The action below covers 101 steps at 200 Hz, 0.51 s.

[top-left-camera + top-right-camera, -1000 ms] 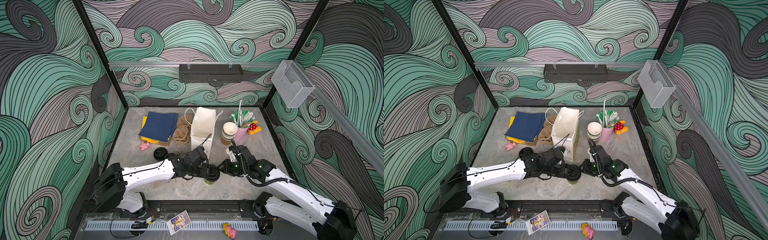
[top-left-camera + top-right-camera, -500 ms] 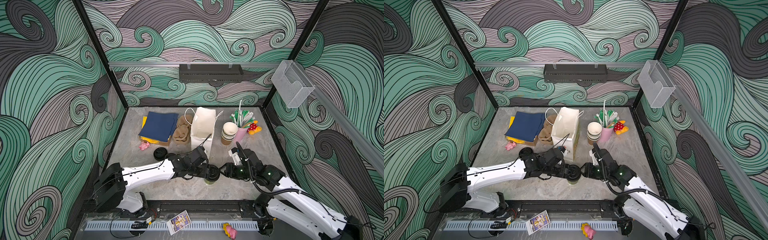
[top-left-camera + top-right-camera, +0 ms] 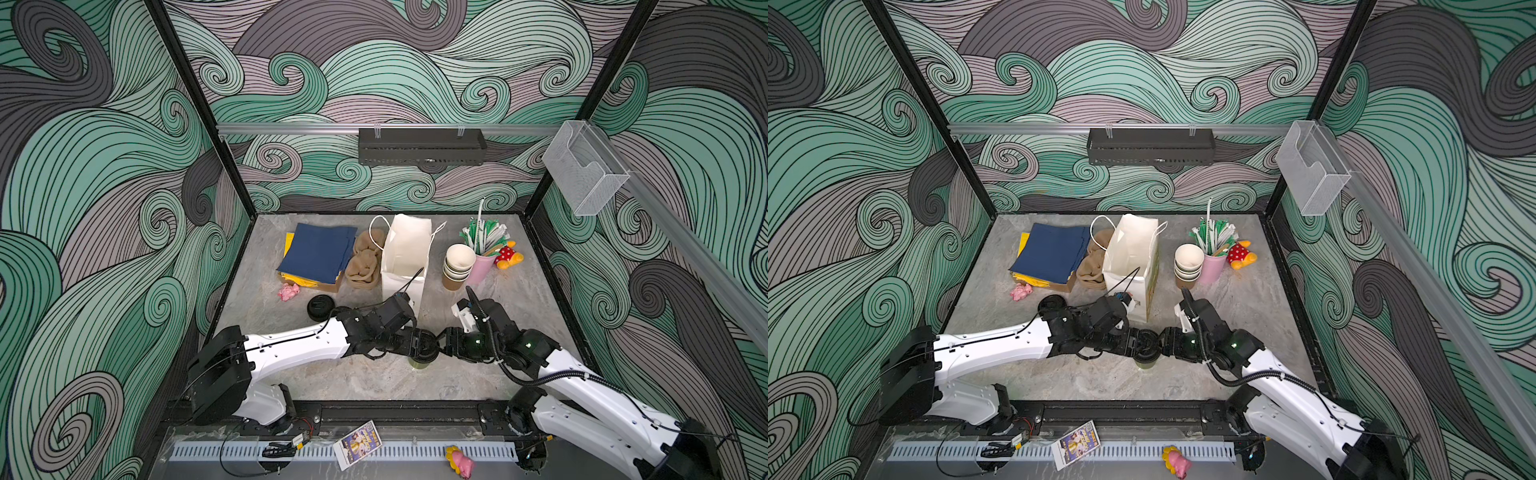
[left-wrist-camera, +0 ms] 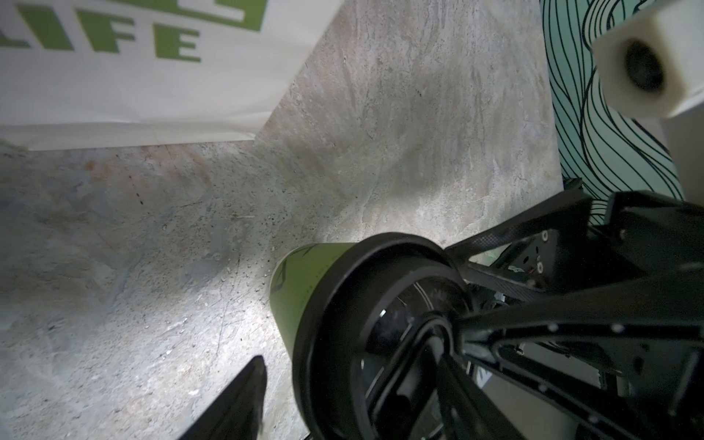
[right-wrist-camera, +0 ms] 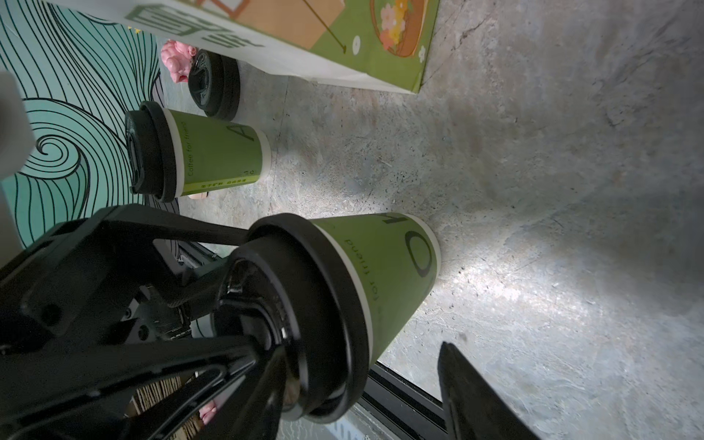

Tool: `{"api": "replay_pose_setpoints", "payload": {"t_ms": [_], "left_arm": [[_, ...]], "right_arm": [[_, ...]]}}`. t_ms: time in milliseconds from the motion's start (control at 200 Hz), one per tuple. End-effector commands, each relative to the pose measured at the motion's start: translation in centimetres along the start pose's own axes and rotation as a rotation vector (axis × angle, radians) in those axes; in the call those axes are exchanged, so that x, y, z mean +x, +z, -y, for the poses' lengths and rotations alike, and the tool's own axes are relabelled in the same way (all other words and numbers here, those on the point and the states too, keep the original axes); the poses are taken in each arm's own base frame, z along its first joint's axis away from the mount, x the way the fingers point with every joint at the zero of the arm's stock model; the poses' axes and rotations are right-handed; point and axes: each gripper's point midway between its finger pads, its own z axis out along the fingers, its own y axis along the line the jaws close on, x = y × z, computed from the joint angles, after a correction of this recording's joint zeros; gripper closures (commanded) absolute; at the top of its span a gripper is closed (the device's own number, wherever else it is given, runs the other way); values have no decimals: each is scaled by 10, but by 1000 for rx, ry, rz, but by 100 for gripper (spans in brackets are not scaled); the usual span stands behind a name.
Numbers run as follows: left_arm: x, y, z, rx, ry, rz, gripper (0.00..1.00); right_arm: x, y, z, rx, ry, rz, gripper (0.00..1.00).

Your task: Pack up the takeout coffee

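A takeout coffee cup [image 3: 419, 364] with a green wall and a black sip lid [image 3: 424, 350] stands upright near the table's front middle in both top views [image 3: 1145, 364]. My left gripper [image 3: 409, 343] reaches it from the left and my right gripper [image 3: 443, 345] from the right. Both are open and straddle the lid at its top. In the left wrist view one finger [image 4: 236, 400] stands apart from the cup [image 4: 301, 289]. In the right wrist view one finger [image 5: 476, 396] is also off the cup [image 5: 384, 266]. A second lidded cup [image 5: 217, 152] stands behind it.
A white paper bag [image 3: 405, 257] stands open just behind the grippers. A stack of black lids [image 3: 320, 307] lies to the left. Stacked empty cups [image 3: 457, 266], a pink cup of straws [image 3: 484, 266], brown pulp carriers [image 3: 365, 262] and blue napkins [image 3: 318, 253] line the back.
My right gripper has opened wider and its arm has moved only a little, staying at the lidded cup. The left gripper has opened a little and hardly moved.
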Motion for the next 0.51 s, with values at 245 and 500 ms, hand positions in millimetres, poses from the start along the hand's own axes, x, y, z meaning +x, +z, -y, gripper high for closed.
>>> {"api": "replay_pose_setpoints", "payload": {"t_ms": [245,500], "left_arm": [[-20,-22,27,70,83,64,21],[-27,-49,35,101,102,115,14]], "right_arm": [[7,6,9,32,21,-38,40],[5,4,3,17,7,-35,40]]}}
